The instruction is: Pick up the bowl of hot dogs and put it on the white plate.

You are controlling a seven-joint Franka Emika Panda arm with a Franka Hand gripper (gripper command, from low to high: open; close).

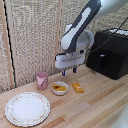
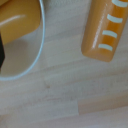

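On the pale wooden table (image 1: 100,102), the small round hot dog bowl (image 1: 60,88) sits right of the pink cup (image 1: 42,80), beyond the flat patterned white plate (image 1: 27,108). Only the wrist view shows white stripes on the orange block (image 2: 105,27). The gripper (image 1: 70,70) hovers above, holding nothing; it is open.

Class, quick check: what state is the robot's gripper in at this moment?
Gripper: above the hot dog bowl, holding nothing; open.
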